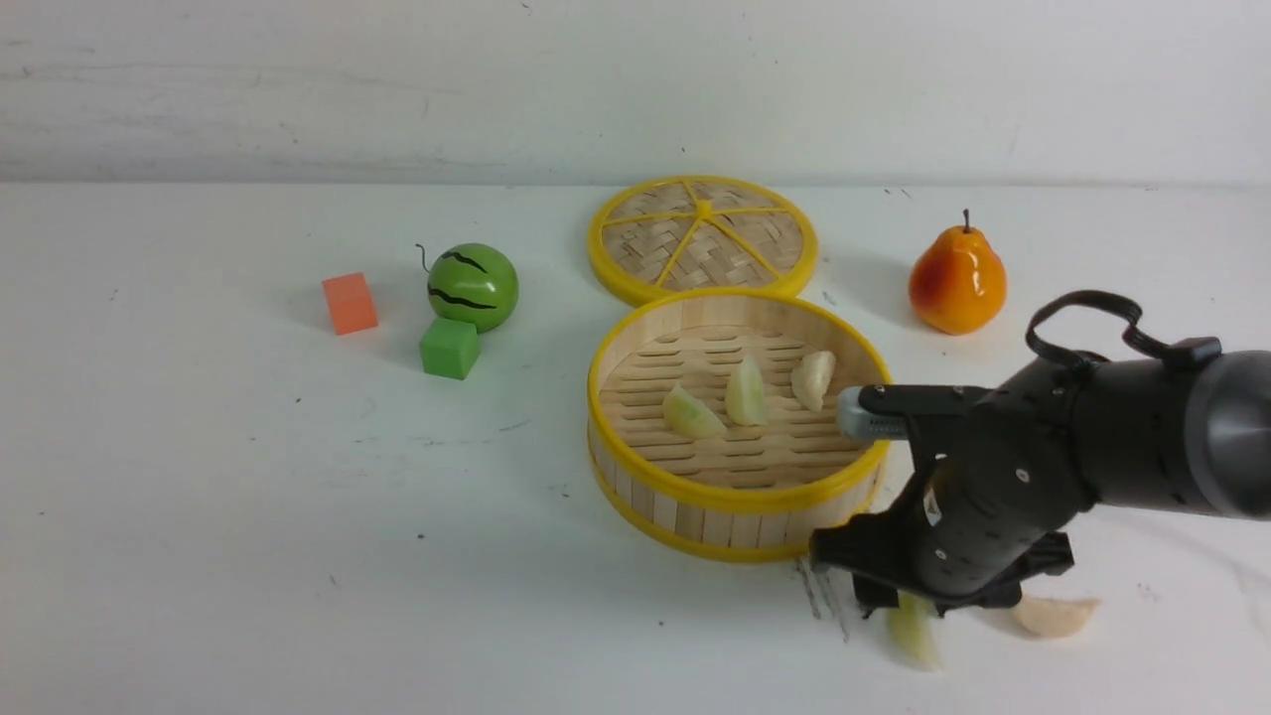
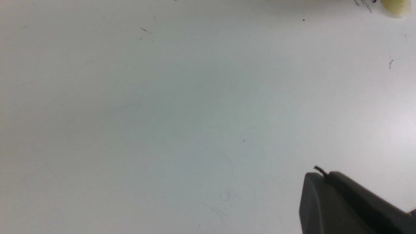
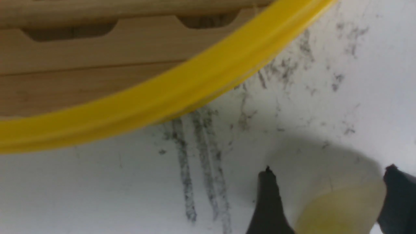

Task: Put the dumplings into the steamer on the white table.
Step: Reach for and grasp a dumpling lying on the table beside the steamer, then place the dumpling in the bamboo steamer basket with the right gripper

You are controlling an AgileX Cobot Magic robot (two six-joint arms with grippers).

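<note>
The steamer (image 1: 635, 372) stands mid-table on the white table (image 1: 248, 516), its yellow rim (image 3: 182, 87) close in the right wrist view. Three dumplings lie inside: pale green (image 1: 691, 413), pale green (image 1: 747, 391), cream (image 1: 813, 378). My right gripper (image 1: 894, 601) points down just in front of the steamer's right side. It is open, with its fingers on either side of a pale green dumpling (image 3: 341, 208) on the table (image 1: 915, 633). One finger is at the dumpling's edge and a small gap shows at the other. A cream dumpling (image 1: 1055, 616) lies to its right. My left gripper (image 2: 320, 175) is shut and empty over bare table.
The flat woven lid (image 1: 703, 238) lies behind the steamer, touching it. An orange pear (image 1: 957, 283) stands at the back right. A green watermelon ball (image 1: 473, 286), a green cube (image 1: 449, 348) and an orange cube (image 1: 350, 303) sit at the left. Grey scuff marks (image 3: 201, 162) streak the table beside the steamer.
</note>
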